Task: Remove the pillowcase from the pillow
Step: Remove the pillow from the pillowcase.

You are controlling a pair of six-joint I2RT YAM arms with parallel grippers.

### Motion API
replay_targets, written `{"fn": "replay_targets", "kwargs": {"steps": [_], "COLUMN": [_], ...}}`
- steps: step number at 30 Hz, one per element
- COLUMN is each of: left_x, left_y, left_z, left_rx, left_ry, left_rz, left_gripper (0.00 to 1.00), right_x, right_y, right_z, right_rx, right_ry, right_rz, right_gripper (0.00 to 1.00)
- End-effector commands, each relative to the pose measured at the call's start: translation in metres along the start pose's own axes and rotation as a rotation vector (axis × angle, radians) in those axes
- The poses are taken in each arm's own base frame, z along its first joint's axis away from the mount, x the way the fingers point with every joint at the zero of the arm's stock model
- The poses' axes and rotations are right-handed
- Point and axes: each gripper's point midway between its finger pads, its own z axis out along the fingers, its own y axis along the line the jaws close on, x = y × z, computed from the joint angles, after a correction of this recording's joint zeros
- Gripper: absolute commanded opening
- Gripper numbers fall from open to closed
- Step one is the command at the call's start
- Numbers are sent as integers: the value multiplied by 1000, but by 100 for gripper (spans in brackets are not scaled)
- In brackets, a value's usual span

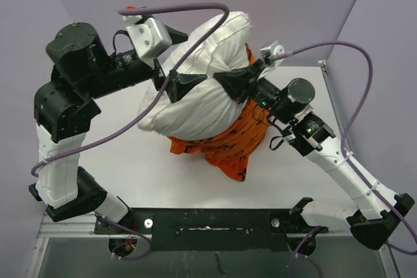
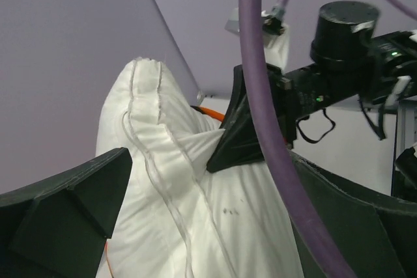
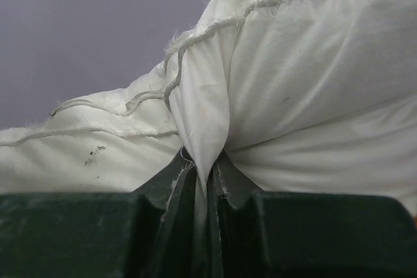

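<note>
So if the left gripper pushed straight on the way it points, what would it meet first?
The pillow: it already bulges between the spread fingers of the left gripper, well before the right gripper pinching it beyond.

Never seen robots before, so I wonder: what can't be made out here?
- How much pillow sits inside the pillowcase: top view, cloth covers it.
- Whether left fingers squeeze the pillow: left wrist view, cable and edge hide contact.
- Pillowcase: right wrist view, pillow blocks it.

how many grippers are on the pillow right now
2. The right gripper pinches a fold of the pillow on its right; the left gripper straddles the left side, grip unclear. None hidden.
</note>
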Motion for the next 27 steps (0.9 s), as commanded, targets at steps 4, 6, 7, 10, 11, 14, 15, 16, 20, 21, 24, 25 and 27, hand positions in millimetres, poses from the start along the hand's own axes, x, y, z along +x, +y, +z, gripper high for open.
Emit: {"fn": "replay_targets", "kwargs": {"steps": [4, 6, 7, 10, 11, 14, 15, 16, 20, 21, 24, 25, 27], "left_x": [108, 117, 122, 137, 143, 160, 164, 167, 150, 145, 131, 127, 122], "left_y": [46, 84, 95, 86, 74, 40, 35, 31, 23, 22, 19, 17, 8], "left_z": [24, 9, 3, -3, 0, 6, 6, 6, 6, 6, 3, 2, -3], "left_rx": [-189, -301, -328, -270, -221, -79, -51, -25, 76, 86, 116, 129, 172], "left_ry": [287, 290, 293, 335, 353, 387, 392, 394, 330, 315, 272, 261, 246], "left_rz": [-150, -226, -264, -368, -410, -498, -516, -528, -512, -497, -455, -447, -446], "left_gripper": [98, 98, 98, 98, 98, 98, 91, 80, 0, 0, 0, 0, 0], "right_x": [51, 59, 61, 65, 69, 75, 74, 69, 30, 17, -10, -16, -24], "right_y": [79, 92, 96, 107, 112, 132, 136, 138, 108, 94, 42, 28, 1], "right_z": [7, 4, 3, 4, 6, 12, 11, 8, -8, -11, -19, -20, -20], "right_rx": [-60, -64, -63, -79, -97, -164, -179, -187, -70, -19, 130, 159, 212], "right_ry": [58, 60, 56, 46, 53, 79, 81, 78, 18, 4, 14, 21, 40], "right_rz": [-138, -161, -171, -173, -174, -194, -196, -191, -209, -204, -150, -133, -102], "right_gripper": [0, 0, 0, 0, 0, 3, 9, 21, 64, 70, 80, 81, 82]}}
